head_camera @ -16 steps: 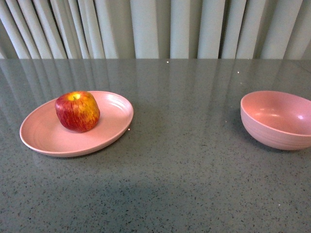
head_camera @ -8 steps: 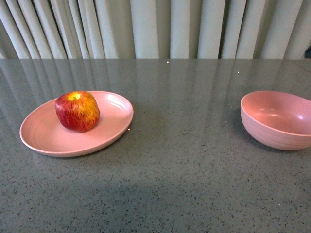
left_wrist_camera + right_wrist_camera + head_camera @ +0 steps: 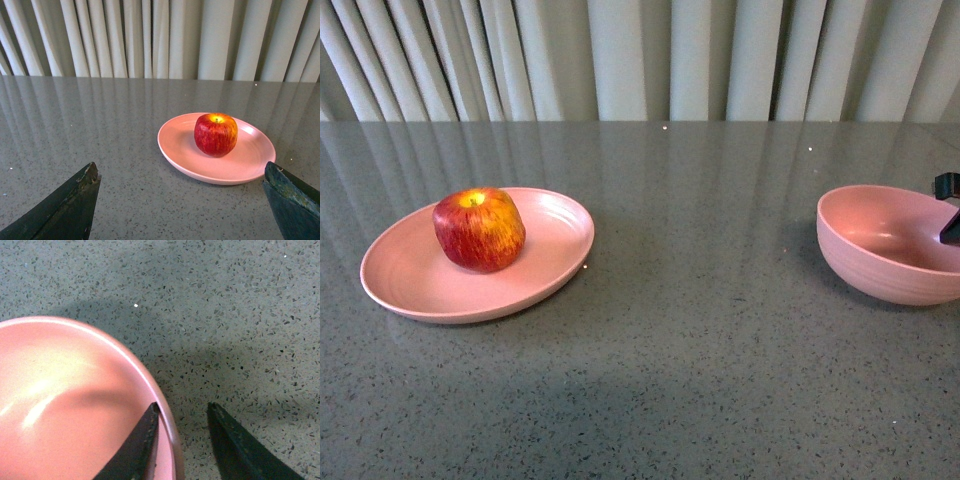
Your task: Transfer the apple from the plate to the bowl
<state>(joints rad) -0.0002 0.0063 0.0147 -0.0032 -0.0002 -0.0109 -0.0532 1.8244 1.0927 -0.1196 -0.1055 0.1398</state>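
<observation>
**Apple on the plate, right gripper astride the bowl's rim**

The left gripper (image 3: 181,169) hangs low over the grey speckled table (image 3: 700,350). Its jaws are spread wide with nothing between them. Its wrist view faces the plate (image 3: 420,285), which lies a little ahead of it on the left side of the table.

The apple (image 3: 479,230) sits upright on the plate, stem dimple up, near the plate's middle. Bare table separates the plate from the bowl (image 3: 880,270), which stands well apart on the right and holds no fruit.

The right gripper (image 3: 183,407) is at the bowl's rim with its jaws parted. One finger (image 3: 135,450) is inside the bowl against the wall. The other (image 3: 235,450) is outside, over the table, clear of the rim. In the front view only a dark bit of this gripper shows at the right edge. Pale curtains (image 3: 620,60) hang behind the table.
</observation>
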